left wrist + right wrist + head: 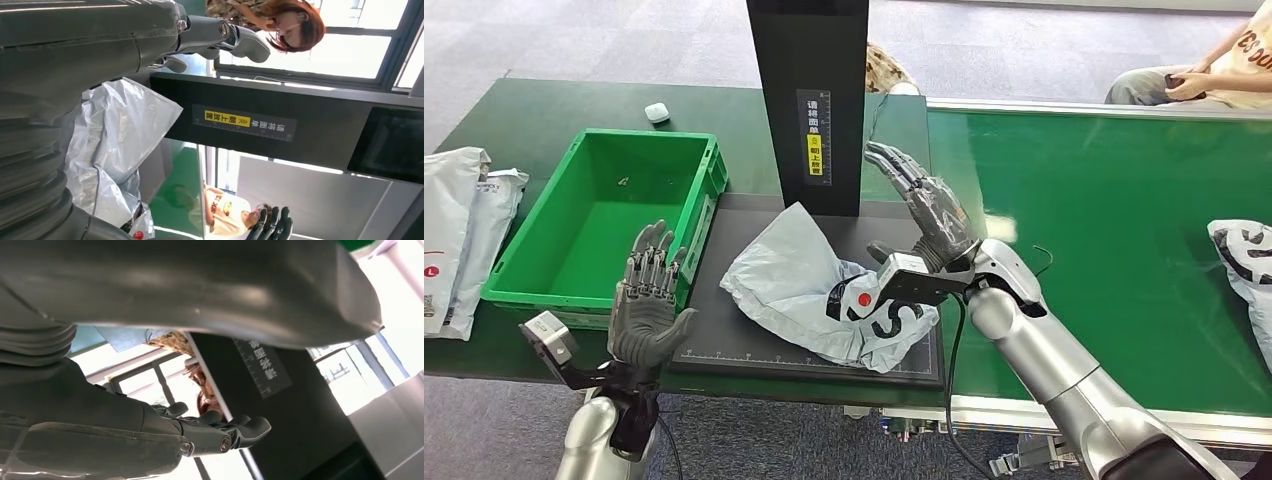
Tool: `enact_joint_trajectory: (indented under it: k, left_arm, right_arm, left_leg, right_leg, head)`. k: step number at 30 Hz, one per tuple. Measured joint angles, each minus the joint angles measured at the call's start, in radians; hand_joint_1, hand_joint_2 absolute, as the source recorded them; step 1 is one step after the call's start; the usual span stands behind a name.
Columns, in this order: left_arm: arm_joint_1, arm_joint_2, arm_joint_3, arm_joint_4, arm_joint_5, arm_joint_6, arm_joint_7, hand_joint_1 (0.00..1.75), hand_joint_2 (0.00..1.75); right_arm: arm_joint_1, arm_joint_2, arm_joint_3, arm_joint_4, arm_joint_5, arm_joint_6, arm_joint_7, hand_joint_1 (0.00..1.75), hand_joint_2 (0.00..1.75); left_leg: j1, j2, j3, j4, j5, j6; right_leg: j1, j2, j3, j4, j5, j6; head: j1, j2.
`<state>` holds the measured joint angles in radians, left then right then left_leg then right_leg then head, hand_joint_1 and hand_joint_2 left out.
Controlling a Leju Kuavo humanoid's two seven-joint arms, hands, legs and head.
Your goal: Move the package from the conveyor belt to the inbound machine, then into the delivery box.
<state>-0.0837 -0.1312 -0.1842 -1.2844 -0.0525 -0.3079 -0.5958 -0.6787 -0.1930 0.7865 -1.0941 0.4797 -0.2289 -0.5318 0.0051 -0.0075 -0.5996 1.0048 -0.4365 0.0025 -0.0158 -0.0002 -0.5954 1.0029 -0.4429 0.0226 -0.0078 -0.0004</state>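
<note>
A crumpled light-blue plastic package [809, 285] lies on the black platform of the inbound machine [724, 350], in front of its black upright column [809, 100]. My right hand [924, 205] hovers just right of the package with fingers spread and nothing in it; the same right hand [200, 432] shows beside the column up close. My left hand [649, 295] is raised at the platform's left edge, fingers apart and empty. The left wrist view shows the package [120, 135] close by, under the column. The green delivery box [609, 215] stands left of the machine.
The green conveyor belt [1104, 220] runs to the right, with another grey package [1249, 265] near its right end. White mail bags [459, 230] lie left of the box. A small white object [657, 113] sits behind it. A seated person [1214, 70] is at the far right.
</note>
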Motion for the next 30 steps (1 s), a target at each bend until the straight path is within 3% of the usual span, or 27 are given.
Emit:
enact_joint_trajectory:
  k: [1, 5, 7, 11, 16, 23, 26, 30]
  left_arm:
    - [-0.002, 0.0, -0.001, 0.0, 0.0, 0.0, 0.001, 0.0, 1.75]
    - [-0.007, 0.002, -0.019, 0.0, -0.068, 0.029, -0.007, 0.0, 1.75]
    - [-0.009, 0.005, -0.048, 0.0, -0.204, 0.097, -0.017, 0.0, 1.75]
    - [-0.039, 0.008, -0.155, 0.0, -0.469, 0.213, 0.0, 0.0, 1.75]
    - [-0.079, 0.009, -0.233, 0.007, -0.503, 0.231, 0.009, 0.0, 1.75]
    - [-0.098, 0.011, -0.27, 0.015, -0.559, 0.243, 0.024, 0.0, 1.75]
    - [-0.149, 0.009, -0.324, 0.06, -0.713, 0.263, 0.086, 0.0, 1.75]
    - [-0.253, -0.02, -0.435, 0.228, -0.913, 0.275, 0.202, 0.0, 1.75]
  right_arm:
    - [0.007, 0.0, -0.012, -0.006, 0.0, -0.004, 0.0, 0.0, 0.0]
    - [0.046, 0.002, -0.083, -0.046, -0.067, -0.083, 0.004, 0.0, 1.75]
    - [0.077, 0.009, -0.156, -0.089, -0.192, -0.089, 0.015, 0.0, 1.75]
    - [0.122, 0.041, -0.329, -0.156, -0.426, 0.019, 0.052, 0.0, 1.75]
    - [0.157, 0.075, -0.442, -0.186, -0.447, 0.051, 0.055, 0.0, 1.75]
    - [0.173, 0.096, -0.494, -0.197, -0.456, 0.066, 0.055, 0.0, 1.75]
    - [0.19, 0.12, -0.517, -0.197, -0.48, 0.117, 0.059, 0.0, 1.75]
    - [0.213, 0.175, -0.552, -0.196, -0.48, 0.167, 0.06, 0.0, 1.75]
  left_leg:
    - [0.0, 0.0, 0.0, 0.0, 0.0, 0.0]
    - [0.0, -0.001, 0.0, 0.0, 0.0, 0.0]
    - [0.0, -0.001, 0.0, 0.0, 0.0, 0.0]
    - [0.0, -0.001, -0.001, 0.0, 0.0, 0.0]
    - [-0.001, 0.001, 0.0, 0.0, -0.001, 0.001]
    - [-0.001, 0.001, 0.0, 0.0, -0.001, 0.0]
    - [0.0, 0.0, -0.001, 0.0, 0.0, 0.001]
    - [-0.001, 0.0, -0.001, 0.0, 0.0, 0.001]
  right_leg:
    - [0.0, 0.0, 0.0, 0.0, 0.0, 0.0]
    - [0.0, -0.001, 0.0, 0.0, 0.0, 0.0]
    - [0.0, -0.001, 0.0, 0.0, 0.0, 0.0]
    - [0.0, -0.001, 0.0, 0.0, 0.0, 0.0]
    - [0.0, 0.001, -0.001, 0.0, 0.0, 0.0]
    - [0.0, 0.001, -0.001, 0.0, 0.0, 0.0]
    - [0.0, 0.0, -0.001, 0.0, 0.0, 0.0]
    - [-0.001, 0.0, -0.001, 0.0, 0.0, 0.0]
  head:
    - [0.0, 0.0]
    - [0.0, 0.0]
    - [0.0, 0.0]
    - [0.0, 0.0]
    - [0.0, 0.0]
    - [0.0, 0.0]
    - [0.0, 0.0]
    - [0.0, 0.0]
